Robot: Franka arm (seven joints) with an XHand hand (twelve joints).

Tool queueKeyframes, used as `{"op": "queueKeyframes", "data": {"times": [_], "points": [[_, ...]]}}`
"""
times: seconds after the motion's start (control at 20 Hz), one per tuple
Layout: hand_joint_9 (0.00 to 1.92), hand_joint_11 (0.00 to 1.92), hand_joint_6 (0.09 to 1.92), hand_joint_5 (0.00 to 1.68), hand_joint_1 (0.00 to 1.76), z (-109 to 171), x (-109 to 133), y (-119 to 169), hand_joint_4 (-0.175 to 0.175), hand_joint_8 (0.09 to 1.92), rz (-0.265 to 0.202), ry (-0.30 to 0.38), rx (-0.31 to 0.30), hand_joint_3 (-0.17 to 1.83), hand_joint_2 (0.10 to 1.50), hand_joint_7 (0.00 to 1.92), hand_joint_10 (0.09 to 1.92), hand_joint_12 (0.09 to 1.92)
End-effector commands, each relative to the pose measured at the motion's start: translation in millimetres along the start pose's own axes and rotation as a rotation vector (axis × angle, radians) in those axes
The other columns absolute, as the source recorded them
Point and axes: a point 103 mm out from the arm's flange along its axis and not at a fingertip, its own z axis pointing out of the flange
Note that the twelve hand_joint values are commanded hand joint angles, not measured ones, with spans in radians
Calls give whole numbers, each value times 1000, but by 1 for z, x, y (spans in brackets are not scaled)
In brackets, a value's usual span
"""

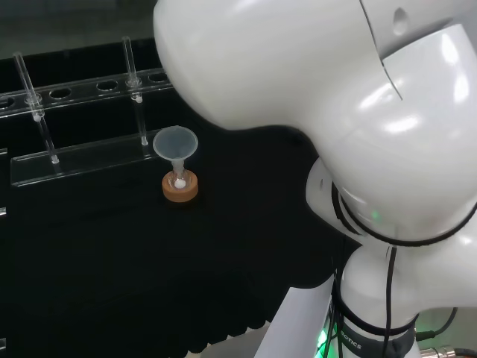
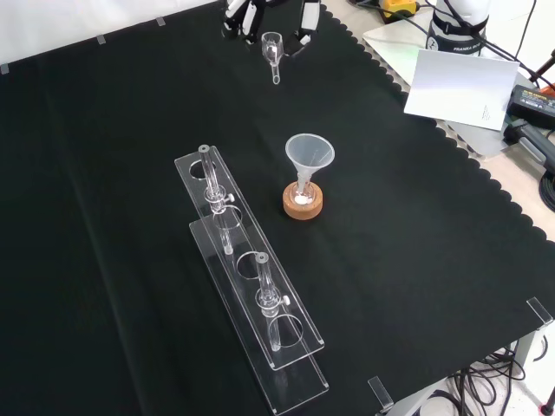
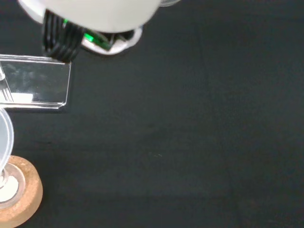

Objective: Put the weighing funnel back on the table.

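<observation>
Fingers [image 2: 250, 19] flank the weighing funnel [image 2: 272, 48] (front view's top edge); they hold it.

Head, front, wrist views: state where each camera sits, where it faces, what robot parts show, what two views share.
Head: behind and above the arm's base, facing over the bench; white arm links at right.
Front: before the arm, looking down on the cloth; the hand at top, by the weighing funnel.
Wrist: at the wrist, facing the cloth; blurred white hand part.
Shared: head and front both show the funnel on its cork ring.
</observation>
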Motion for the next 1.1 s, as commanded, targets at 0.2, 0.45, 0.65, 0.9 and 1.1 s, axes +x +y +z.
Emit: {"op": "queueKeyframes", "data": {"times": [0.2,0.45,0.65,0.9,1.1], "points": [[805,685,720,1258,1120,0,-22,19,175,645,5,3,4,699,637,451,421,1110],[806,685,722,1257,1120,4,-37,39,175,645,10,15,11,699,637,450,421,1110],[806,685,723,1257,1120,7,-50,61,175,645,11,28,25,699,637,450,420,1109],[807,685,724,1256,1120,12,-65,86,175,645,16,35,38,699,637,450,420,1109],[808,685,725,1256,1120,21,-69,104,175,645,15,34,59,699,637,450,420,1109]]}}
